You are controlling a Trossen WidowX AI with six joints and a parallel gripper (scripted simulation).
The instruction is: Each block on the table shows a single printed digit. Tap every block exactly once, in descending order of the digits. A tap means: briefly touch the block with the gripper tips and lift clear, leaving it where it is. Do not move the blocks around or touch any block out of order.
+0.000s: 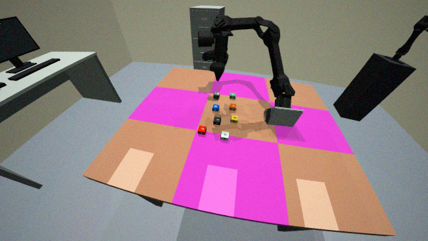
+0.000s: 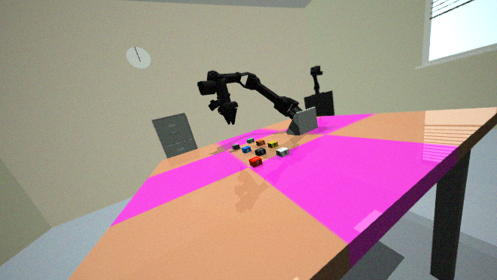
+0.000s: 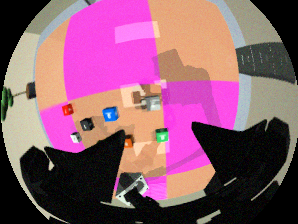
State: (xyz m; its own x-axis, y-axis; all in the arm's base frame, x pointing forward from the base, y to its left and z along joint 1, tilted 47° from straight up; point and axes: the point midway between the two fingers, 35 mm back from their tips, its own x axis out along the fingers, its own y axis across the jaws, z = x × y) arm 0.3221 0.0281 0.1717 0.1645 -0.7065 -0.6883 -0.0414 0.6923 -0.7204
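Observation:
My gripper (image 1: 218, 79) (image 2: 230, 123) (image 3: 159, 129) is open and empty, high above the table's back part, over the far end of the blocks. The grey block (image 1: 216, 95) (image 2: 236, 147) (image 3: 153, 104) and green block (image 1: 233, 95) (image 2: 250, 141) (image 3: 162, 135) are farthest back. Nearer lie the blue block (image 1: 215, 107) (image 2: 246, 149) (image 3: 110, 114) and orange block (image 1: 233, 107) (image 2: 260, 142) (image 3: 128, 143), then the black block (image 1: 217, 120) (image 3: 87, 124) and yellow block (image 1: 234, 118) (image 2: 272, 144). The red block (image 1: 202, 129) (image 2: 255, 162) (image 3: 67, 109) and white block (image 1: 224, 135) (image 2: 282, 152) (image 3: 75, 137) are frontmost. A finger hides yellow in the wrist view. Digits are too small to read surely.
The arm's grey base mount (image 1: 285, 116) (image 2: 306, 121) stands on the chequered table (image 1: 240, 152) (image 2: 203, 211), right of the blocks. A desk (image 1: 48, 69) with a monitor (image 1: 16, 39) is off to the left. A filing cabinet (image 1: 198, 24) (image 2: 175, 135) stands behind the table.

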